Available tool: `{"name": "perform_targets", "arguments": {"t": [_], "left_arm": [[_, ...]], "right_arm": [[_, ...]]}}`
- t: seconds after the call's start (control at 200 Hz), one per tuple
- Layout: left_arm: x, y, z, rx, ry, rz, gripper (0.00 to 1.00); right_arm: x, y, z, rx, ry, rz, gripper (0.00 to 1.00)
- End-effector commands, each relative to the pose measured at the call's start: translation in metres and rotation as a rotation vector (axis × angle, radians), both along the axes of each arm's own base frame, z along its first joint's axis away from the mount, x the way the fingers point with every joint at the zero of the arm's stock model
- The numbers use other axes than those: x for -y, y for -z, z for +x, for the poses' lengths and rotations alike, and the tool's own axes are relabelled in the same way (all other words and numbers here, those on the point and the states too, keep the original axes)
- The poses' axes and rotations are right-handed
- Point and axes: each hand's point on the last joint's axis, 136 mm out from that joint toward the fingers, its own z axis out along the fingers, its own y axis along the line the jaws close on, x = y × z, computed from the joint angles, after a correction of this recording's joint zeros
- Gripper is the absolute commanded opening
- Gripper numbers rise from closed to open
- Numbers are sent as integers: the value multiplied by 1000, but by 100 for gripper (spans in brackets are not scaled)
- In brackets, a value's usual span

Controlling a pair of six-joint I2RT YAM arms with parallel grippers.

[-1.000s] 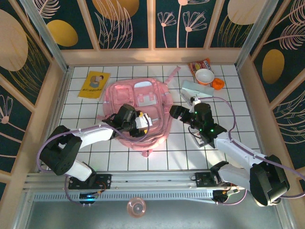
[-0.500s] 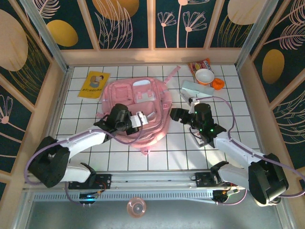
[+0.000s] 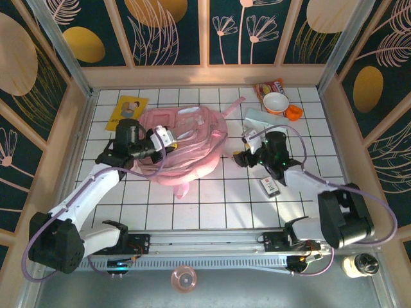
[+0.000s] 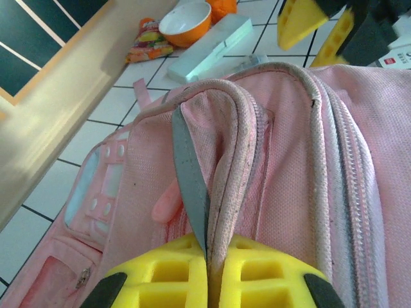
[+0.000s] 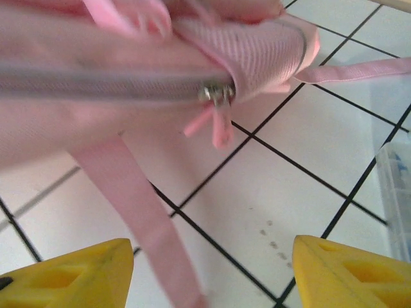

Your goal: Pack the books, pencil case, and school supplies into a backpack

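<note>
The pink backpack lies left of centre, bunched up. My left gripper is shut on its piped rim and a grey strap, with the yellow pads pressed tight on the fabric. My right gripper hovers open beside the bag's right end, its fingertips wide apart over bare tile, facing the zipper pull. The yellow booklet lies at the back left, partly behind my left arm. The mint pencil case lies at the back right. A small dark item with a white label sits under my right arm.
A white bowl, a small orange object and a red-orange snack packet cluster at the back right corner. Wooden walls border the tiled table. A loose pink strap trails across the tiles near my right gripper.
My left gripper closed on the backpack's rim and pulled it back and to the left, dragging the bag along. My right gripper narrowed a little and its arm swung back, uncovering the dark labelled item.
</note>
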Motion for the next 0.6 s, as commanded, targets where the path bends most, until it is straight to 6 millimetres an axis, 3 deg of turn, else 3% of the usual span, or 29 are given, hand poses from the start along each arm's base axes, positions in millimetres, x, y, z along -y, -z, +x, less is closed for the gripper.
{"name": "perform_targets", "arguments": {"t": [0.0,0.115,0.325,0.48,0.596], "left_arm": [[7,-70,-6,193,104,-96,0],[2,-76,-6,211,101,-98,0],[2,-78,-6,219,109,-106,0],[2,-78,-7,224,116,-112,0],[2,-78,-6,224,115,-112,0]], "right_arm": [[-10,-3,13,151,-189,-91,65],[-20,6,24,118,-257,-75,65],[-42,-2,40,120,-349,-7,62],[-51,-3,38,89,-431,8,57],[-54,0,34,71,-482,2,48]]}}
